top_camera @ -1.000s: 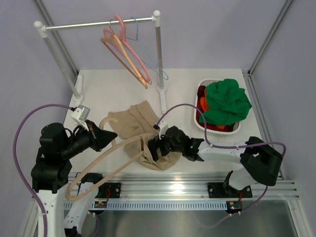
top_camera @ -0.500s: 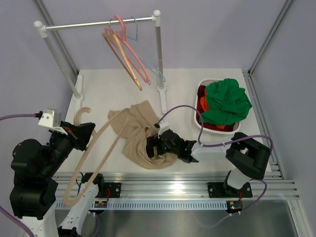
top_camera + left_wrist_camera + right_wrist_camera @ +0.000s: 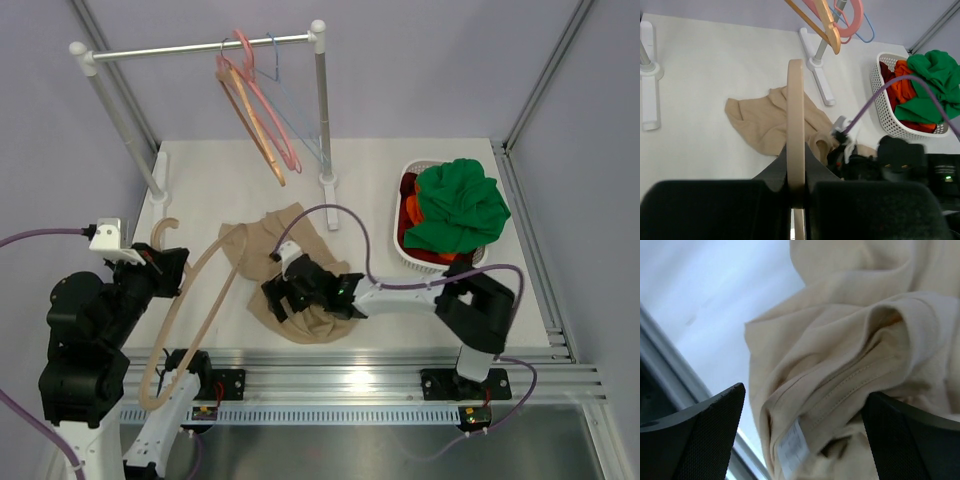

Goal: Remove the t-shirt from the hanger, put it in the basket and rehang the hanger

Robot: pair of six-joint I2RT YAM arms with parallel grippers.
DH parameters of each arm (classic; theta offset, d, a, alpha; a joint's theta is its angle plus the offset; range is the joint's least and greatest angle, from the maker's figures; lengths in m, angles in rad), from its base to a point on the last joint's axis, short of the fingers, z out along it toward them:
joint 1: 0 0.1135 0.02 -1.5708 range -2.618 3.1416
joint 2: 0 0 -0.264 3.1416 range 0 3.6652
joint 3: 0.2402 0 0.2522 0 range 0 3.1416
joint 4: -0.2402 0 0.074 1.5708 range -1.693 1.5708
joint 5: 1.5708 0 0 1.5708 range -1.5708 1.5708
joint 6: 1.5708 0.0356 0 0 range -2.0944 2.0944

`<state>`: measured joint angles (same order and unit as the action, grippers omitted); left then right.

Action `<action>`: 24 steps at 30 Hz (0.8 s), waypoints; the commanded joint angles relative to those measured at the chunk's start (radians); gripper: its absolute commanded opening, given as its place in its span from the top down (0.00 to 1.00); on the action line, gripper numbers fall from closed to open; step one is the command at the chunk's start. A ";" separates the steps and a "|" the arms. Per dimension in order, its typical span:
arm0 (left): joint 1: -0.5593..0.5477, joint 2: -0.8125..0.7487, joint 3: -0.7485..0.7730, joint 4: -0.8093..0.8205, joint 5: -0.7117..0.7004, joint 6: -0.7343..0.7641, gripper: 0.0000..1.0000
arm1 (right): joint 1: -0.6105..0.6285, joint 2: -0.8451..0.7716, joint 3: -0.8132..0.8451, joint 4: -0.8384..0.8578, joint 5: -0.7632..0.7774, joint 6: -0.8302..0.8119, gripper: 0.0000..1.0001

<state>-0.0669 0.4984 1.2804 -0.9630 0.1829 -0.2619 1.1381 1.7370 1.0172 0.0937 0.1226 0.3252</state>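
The beige t-shirt (image 3: 293,268) lies crumpled on the white table; it also shows in the left wrist view (image 3: 762,124) and fills the right wrist view (image 3: 850,340). My left gripper (image 3: 163,272) is shut on the pale wooden hanger (image 3: 200,285) and holds it off the table. In the left wrist view the hanger (image 3: 795,115) runs bare between the jaws of the left gripper (image 3: 796,186), with no fabric on it. My right gripper (image 3: 285,297) moves just above the shirt's near part. Its jaws stand wide apart in the right wrist view (image 3: 805,440), with the collar and label between them.
A clothes rail (image 3: 200,47) at the back carries pink, orange-brown and blue hangers (image 3: 255,110). Its right post (image 3: 322,110) stands just behind the shirt. A white basket (image 3: 408,250) with green and red clothes (image 3: 460,205) sits at the right. A purple cable (image 3: 340,215) arches over the shirt.
My left gripper drew the hanger back to the left, and its arm slid out of the shirt. My right gripper moved left across the shirt.
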 commanded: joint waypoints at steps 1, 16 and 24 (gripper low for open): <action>-0.002 -0.009 -0.009 0.104 -0.005 -0.006 1.00 | 0.026 0.125 0.104 -0.201 0.142 -0.031 0.00; -0.002 -0.049 -0.122 0.181 -0.031 -0.013 1.00 | 0.051 -0.298 -0.063 -0.161 0.500 0.069 1.00; -0.002 -0.087 -0.188 0.221 0.032 -0.025 1.00 | 0.009 -0.775 0.012 -0.230 0.804 -0.127 1.00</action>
<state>-0.0669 0.4301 1.1000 -0.8261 0.1818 -0.2745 1.1725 1.0519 0.9707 -0.1585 0.7414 0.2890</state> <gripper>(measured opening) 0.044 0.076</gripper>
